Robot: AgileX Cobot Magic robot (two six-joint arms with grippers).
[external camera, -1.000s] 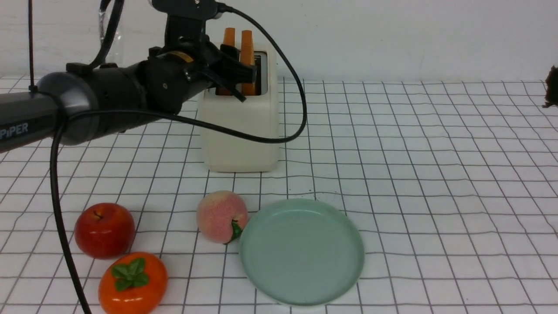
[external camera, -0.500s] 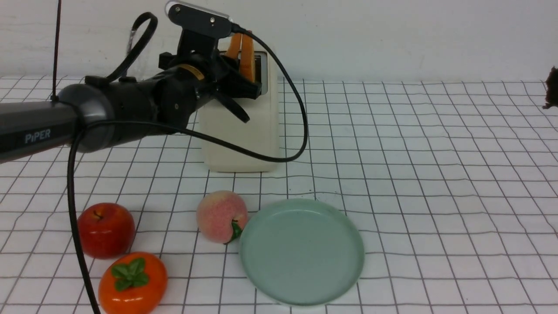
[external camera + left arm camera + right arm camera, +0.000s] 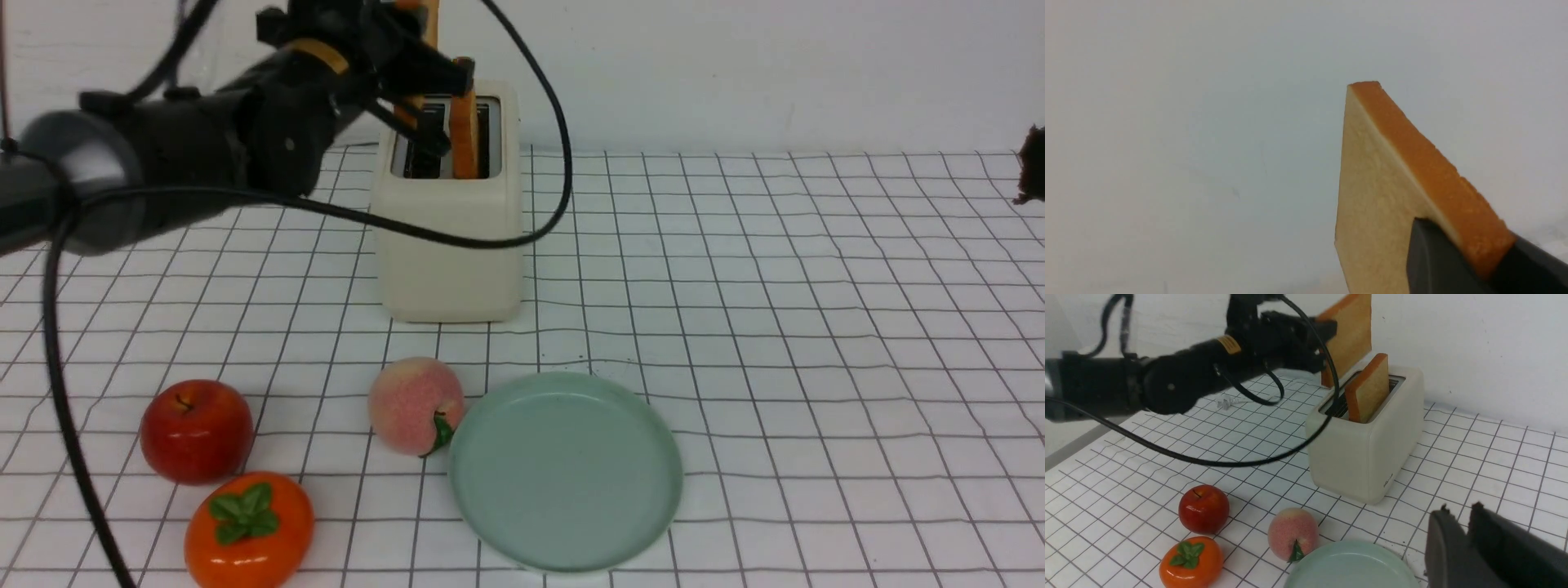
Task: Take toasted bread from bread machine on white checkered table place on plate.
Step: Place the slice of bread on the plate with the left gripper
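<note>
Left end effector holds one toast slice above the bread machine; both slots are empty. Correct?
No. The left end effector does hold one slice above the bread machine, but a second slice stands in one slot, as the right wrist view shows.

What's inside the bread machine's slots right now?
One toast slice stands upright in the bread machine's right-hand slot, with its top sticking out and its lower part hidden. The other slot shows only dark wire guides. The second slice is outside, gripped by the left tool.
</note>
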